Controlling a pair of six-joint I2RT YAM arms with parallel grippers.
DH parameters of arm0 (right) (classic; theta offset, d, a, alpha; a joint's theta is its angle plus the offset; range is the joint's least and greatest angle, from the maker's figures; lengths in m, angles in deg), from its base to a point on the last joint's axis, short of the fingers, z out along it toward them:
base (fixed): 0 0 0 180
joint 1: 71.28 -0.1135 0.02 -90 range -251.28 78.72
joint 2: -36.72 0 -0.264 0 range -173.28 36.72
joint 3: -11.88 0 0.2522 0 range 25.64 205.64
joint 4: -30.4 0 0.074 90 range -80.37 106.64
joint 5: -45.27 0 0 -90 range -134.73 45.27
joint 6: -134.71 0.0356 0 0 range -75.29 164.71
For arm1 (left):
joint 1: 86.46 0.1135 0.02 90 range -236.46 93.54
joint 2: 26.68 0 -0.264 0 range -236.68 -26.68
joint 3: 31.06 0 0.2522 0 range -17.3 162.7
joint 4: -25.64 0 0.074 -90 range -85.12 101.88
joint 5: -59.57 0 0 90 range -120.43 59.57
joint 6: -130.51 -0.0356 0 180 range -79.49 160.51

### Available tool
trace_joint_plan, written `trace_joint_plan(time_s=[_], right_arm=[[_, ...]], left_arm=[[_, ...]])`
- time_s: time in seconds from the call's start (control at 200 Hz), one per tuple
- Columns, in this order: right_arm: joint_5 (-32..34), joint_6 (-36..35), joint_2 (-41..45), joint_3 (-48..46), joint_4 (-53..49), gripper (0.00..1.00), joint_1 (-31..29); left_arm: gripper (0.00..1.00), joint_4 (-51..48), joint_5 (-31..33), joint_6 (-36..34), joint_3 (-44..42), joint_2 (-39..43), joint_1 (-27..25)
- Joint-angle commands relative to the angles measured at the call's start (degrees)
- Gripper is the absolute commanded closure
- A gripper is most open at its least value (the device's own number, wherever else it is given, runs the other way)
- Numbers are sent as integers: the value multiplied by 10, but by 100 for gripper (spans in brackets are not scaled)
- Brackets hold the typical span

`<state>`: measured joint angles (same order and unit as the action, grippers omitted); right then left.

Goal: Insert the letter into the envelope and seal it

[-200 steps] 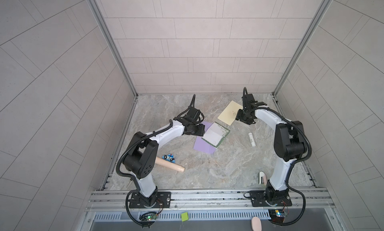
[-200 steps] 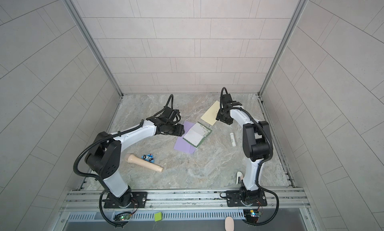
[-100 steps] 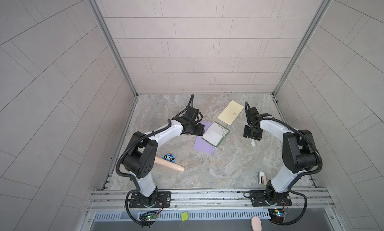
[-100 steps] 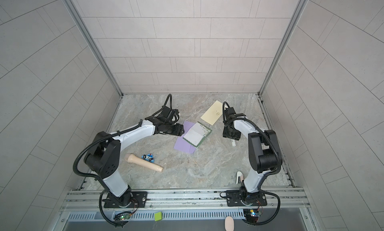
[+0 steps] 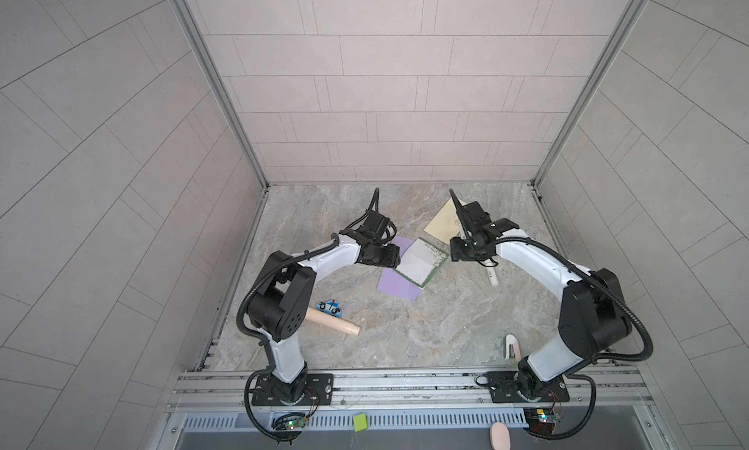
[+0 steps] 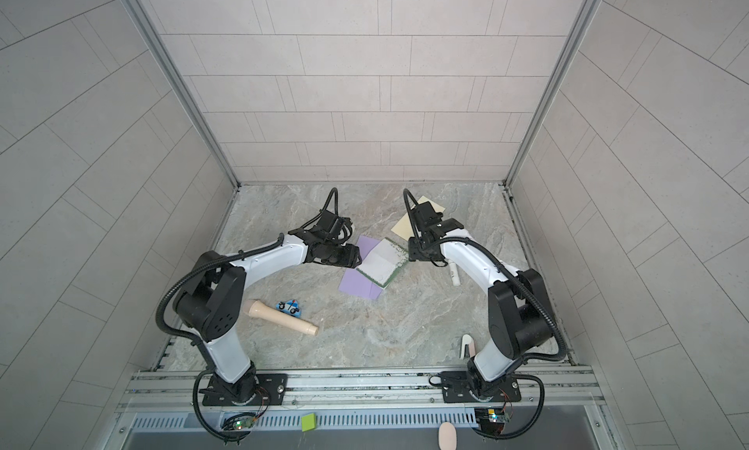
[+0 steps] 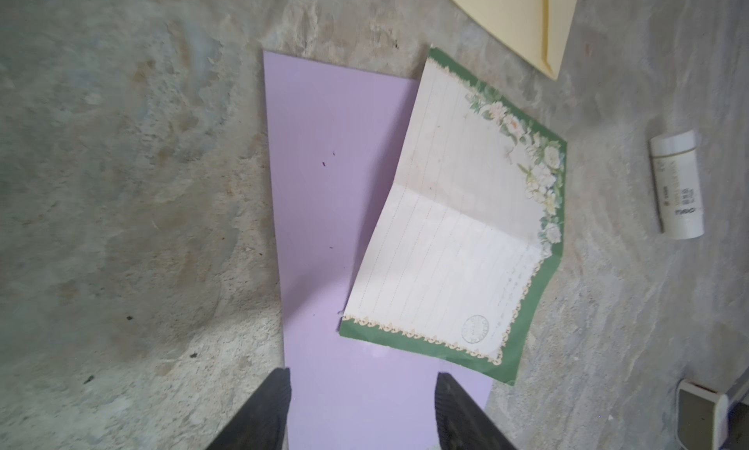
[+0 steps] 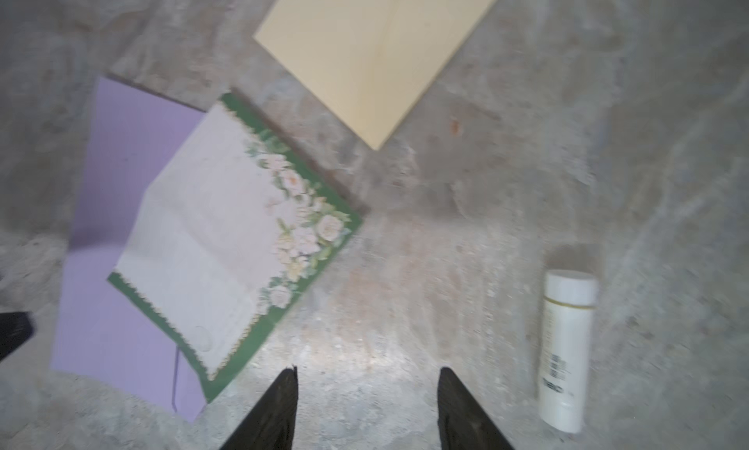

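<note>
The letter (image 5: 419, 261) (image 7: 454, 233), lined white paper with a green floral border, lies creased and open, partly on top of a purple envelope (image 5: 395, 286) (image 7: 328, 164). A cream envelope (image 5: 441, 225) (image 8: 373, 51) lies flat behind it, to the right. My left gripper (image 5: 391, 255) (image 7: 362, 383) hovers open over the purple envelope's left end, its fingers straddling the width. My right gripper (image 5: 460, 251) (image 8: 367, 375) is open over bare table, between the letter's right corner and a white glue stick (image 5: 491, 275) (image 8: 565, 363). Neither gripper holds anything.
A wooden handle (image 5: 332, 322) and a small blue car tile (image 5: 329, 306) lie at the front left. A small white object (image 5: 511, 345) stands by the right arm's base. Tiled walls close in the marble table (image 5: 405, 338) on three sides.
My right gripper has moved from beside the cream envelope a little forward towards the glue stick and then left towards the letter. The left gripper has stayed at the purple envelope.
</note>
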<state>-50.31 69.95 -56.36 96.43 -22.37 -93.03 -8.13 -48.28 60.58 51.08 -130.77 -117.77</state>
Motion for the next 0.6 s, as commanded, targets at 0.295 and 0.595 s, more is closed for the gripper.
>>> trace_joint_plan(time_s=[0.295,0.595], right_arm=[[-58,-53,-213,191,-51,28,-23],[-182,-82,-273,208,-56,28,-17]], left_arm=[[48,-92,30,-69,42,-59,-41],[57,-106,42,-67,60,-101,-48]])
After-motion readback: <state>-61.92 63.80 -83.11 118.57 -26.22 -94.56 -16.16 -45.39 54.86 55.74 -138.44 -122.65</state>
